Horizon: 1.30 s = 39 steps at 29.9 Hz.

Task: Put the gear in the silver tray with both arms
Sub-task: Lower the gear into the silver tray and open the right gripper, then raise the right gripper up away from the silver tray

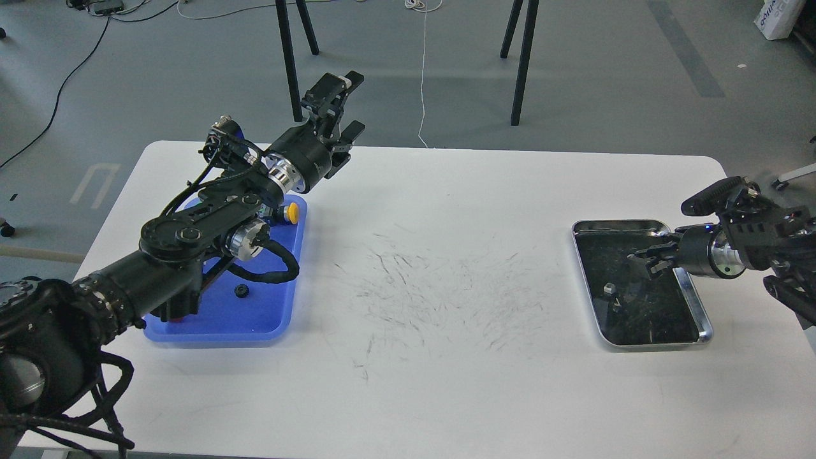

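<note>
A small black gear [241,291] lies in the blue plastic tray [261,319] at the left. My left gripper [352,102] is open and empty. It is raised above the table's far edge, well above and behind the blue tray. The silver tray [702,315] sits at the right, with a small grey reflection [609,288] on its dark bottom. My right gripper [642,261] hangs low over the silver tray's right half. Its dark fingers cannot be told apart.
A yellow-capped part [292,212] sits at the blue tray's far right corner. My left arm's elbow [185,233] covers much of that tray. The white table [433,357] is scuffed in the middle. Black stand legs [524,57] rise behind the table.
</note>
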Each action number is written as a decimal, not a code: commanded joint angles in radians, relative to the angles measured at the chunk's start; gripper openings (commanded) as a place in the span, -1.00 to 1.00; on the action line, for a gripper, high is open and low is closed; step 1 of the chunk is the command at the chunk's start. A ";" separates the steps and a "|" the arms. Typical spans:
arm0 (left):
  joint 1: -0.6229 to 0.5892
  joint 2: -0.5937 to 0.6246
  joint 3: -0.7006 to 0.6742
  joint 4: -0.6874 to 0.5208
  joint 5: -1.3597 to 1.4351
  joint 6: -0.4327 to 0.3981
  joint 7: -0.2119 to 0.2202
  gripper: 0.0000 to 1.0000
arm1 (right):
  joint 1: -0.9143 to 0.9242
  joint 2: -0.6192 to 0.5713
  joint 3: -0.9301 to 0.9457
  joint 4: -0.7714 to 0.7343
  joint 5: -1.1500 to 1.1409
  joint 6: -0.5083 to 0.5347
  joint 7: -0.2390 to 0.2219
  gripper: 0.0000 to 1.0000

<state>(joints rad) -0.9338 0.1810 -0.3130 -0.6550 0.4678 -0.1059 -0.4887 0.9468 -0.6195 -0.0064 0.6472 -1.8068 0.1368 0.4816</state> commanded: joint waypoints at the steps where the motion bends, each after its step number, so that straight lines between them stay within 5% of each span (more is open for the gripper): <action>1: 0.001 0.000 0.000 0.000 0.000 0.002 0.000 0.99 | 0.017 -0.006 0.052 -0.001 0.027 -0.011 0.000 0.93; 11: 0.004 0.021 0.000 0.000 0.000 0.000 0.000 0.99 | 0.121 -0.003 0.080 -0.078 0.429 -0.020 -0.011 0.93; 17: 0.020 0.043 0.002 0.000 0.000 -0.001 0.000 0.99 | 0.106 0.023 0.125 -0.184 0.809 -0.186 -0.014 0.92; 24: 0.023 0.041 0.002 -0.002 0.000 -0.001 0.000 0.99 | 0.089 0.109 0.123 -0.230 1.161 -0.192 -0.015 0.94; 32: 0.024 0.044 0.003 0.000 0.002 -0.001 0.000 0.99 | -0.002 0.138 0.141 -0.127 1.507 -0.036 -0.012 0.97; 39: 0.032 0.060 0.005 0.002 0.002 -0.006 0.000 0.99 | -0.055 0.129 0.259 0.049 1.572 0.069 -0.012 0.97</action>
<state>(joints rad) -0.9059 0.2369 -0.3092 -0.6550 0.4691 -0.1115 -0.4887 0.9187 -0.4878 0.1889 0.6172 -0.2473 0.1592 0.4707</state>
